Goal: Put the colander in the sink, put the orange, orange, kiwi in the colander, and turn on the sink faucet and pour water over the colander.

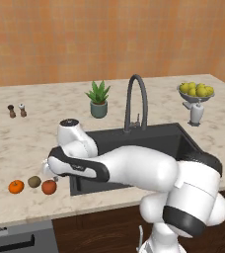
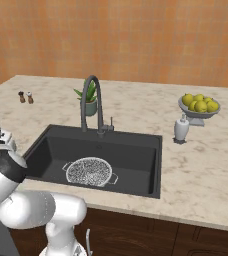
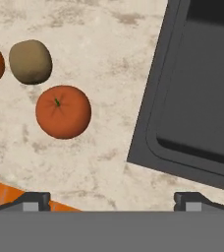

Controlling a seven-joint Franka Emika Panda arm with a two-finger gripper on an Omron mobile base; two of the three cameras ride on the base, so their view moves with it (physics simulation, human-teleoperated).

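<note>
The colander (image 2: 88, 171) lies in the dark sink (image 2: 136, 150), in front of the tall faucet (image 2: 93, 100). No water runs from the spout. On the counter left of the sink (image 1: 134, 138) lie a bright orange (image 1: 16, 187), the kiwi (image 1: 34, 182) and a reddish orange (image 1: 49, 187) in a row. My gripper (image 1: 53, 175) hangs open well above the counter, between the reddish orange and the sink's left rim. From the hand, the reddish orange (image 3: 63, 111) sits left of centre, the kiwi (image 3: 30, 61) beyond it. My gripper (image 3: 113, 201) holds nothing.
A potted plant (image 1: 98, 101) stands behind the sink beside the faucet (image 1: 135, 101). Salt and pepper shakers (image 1: 17, 110) are at the back left. A pedestal bowl of lemons (image 1: 196, 92) and a soap dispenser (image 1: 197, 113) stand at the right.
</note>
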